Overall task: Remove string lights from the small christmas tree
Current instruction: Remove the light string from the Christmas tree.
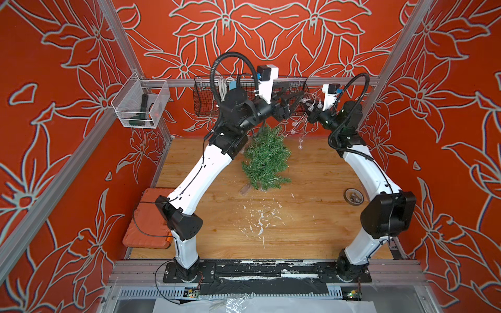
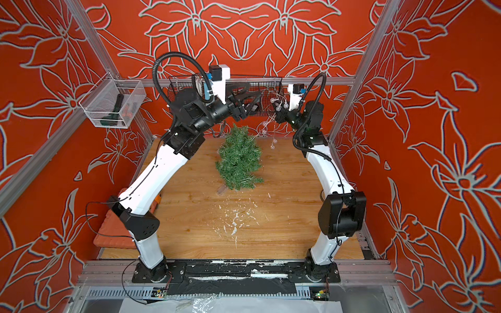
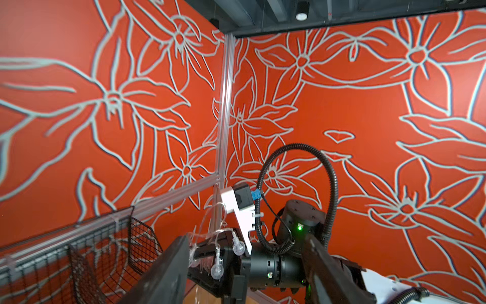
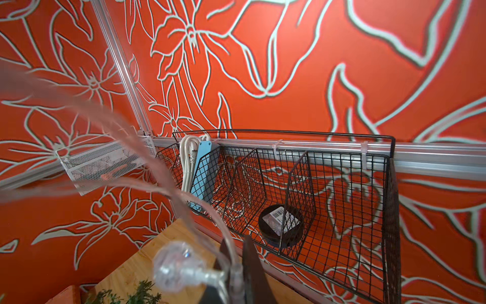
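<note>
Clear string lights point(image 4: 181, 265), black tub point(image 4: 271, 234) right-wrist only

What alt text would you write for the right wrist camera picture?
The right gripper, shut, holds the string lights: a clear round bulb on thin wire, blurred, close to the camera. Behind, a black wire basket hangs on a red flowered wall. The small christmas tree and the wooden table are partly visible.

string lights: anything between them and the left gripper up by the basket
Nothing visible does. The left gripper stands open right beside the string lights, whose bulbs hang from the right gripper, shut on the wire. The black wire basket is behind them, not between.
</note>
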`<state>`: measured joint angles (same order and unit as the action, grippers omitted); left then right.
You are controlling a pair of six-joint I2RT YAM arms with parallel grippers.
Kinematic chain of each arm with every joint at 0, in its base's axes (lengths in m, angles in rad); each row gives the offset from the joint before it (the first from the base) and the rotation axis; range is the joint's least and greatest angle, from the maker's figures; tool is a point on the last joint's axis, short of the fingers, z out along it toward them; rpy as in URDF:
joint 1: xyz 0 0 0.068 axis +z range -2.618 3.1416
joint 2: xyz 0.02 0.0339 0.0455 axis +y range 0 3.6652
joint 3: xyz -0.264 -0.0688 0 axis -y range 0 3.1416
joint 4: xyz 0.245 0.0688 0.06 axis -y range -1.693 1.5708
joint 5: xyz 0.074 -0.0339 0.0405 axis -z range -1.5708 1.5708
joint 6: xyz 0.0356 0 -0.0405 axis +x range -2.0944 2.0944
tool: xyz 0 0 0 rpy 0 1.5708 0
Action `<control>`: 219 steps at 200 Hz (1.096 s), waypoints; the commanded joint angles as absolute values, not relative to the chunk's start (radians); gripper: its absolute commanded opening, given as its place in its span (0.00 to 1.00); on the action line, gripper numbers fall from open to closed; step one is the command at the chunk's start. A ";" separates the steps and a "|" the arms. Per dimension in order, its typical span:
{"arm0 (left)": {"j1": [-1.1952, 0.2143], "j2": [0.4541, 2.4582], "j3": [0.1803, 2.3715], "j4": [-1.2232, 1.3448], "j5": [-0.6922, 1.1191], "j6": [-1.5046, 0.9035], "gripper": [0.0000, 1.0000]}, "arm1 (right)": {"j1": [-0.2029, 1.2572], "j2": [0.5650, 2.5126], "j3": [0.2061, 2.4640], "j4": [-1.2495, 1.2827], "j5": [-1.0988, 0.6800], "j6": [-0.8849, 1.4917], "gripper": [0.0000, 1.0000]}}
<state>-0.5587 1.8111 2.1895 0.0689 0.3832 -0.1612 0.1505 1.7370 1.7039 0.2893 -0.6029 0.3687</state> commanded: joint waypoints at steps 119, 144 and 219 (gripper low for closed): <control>-0.319 1.942 2.047 0.229 0.689 -0.221 0.63 | 0.158 2.089 2.204 0.052 -0.583 0.222 0.00; -0.306 1.971 2.059 0.249 0.706 -0.237 0.63 | 0.157 2.140 2.302 -0.002 -0.527 0.191 0.00; -0.303 2.087 2.205 0.219 0.826 -0.245 0.65 | 0.173 2.233 2.537 -0.087 -0.622 0.188 0.00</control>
<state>-0.3077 2.0552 2.1426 0.2035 0.7471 -0.2359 0.1596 2.2135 2.4924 -0.0849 -0.5522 0.1940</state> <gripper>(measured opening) 0.644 0.091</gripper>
